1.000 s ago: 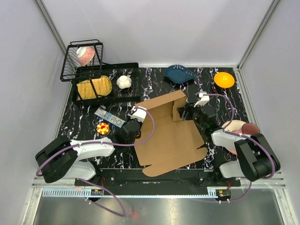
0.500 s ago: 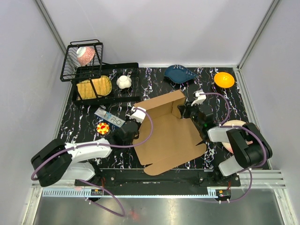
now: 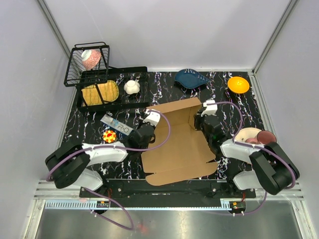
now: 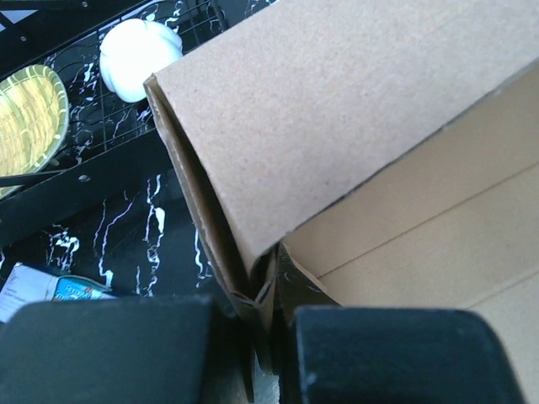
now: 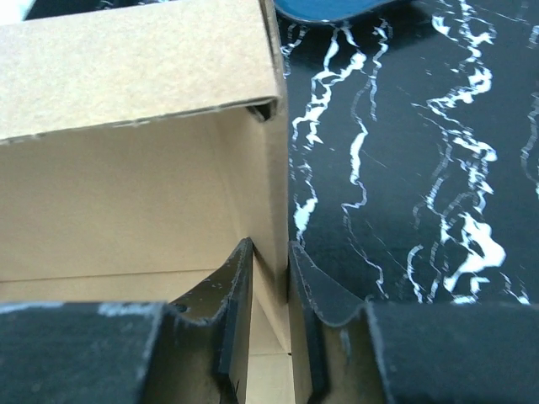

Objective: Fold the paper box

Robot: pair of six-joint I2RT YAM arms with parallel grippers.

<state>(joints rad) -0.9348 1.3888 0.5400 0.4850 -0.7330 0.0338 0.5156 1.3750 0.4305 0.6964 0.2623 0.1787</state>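
Observation:
The paper box [image 3: 179,144] is plain brown cardboard, lying mid-table with its far wall and side flaps raised and a front flap flat toward me. My left gripper [image 3: 149,123] is shut on the box's left wall [image 4: 253,278] near the far left corner. My right gripper [image 3: 202,119] is shut on the box's right wall [image 5: 274,252] near the far right corner. The far wall [image 5: 135,76] leans inward over the box floor in both wrist views.
A black wire rack [image 3: 107,87] with a yellow plate, a white object [image 3: 131,87] and a basket stands at the far left. A blue dish [image 3: 191,78] and an orange bowl [image 3: 238,84] lie behind the box. A packet [image 3: 117,124] and a small colourful ball [image 3: 109,135] lie to its left, and plates [image 3: 254,137] to its right.
Both grippers have moved only slightly with the box walls. The far wall has turned slightly clockwise, and the side flaps now stand closer to upright at the far corners.

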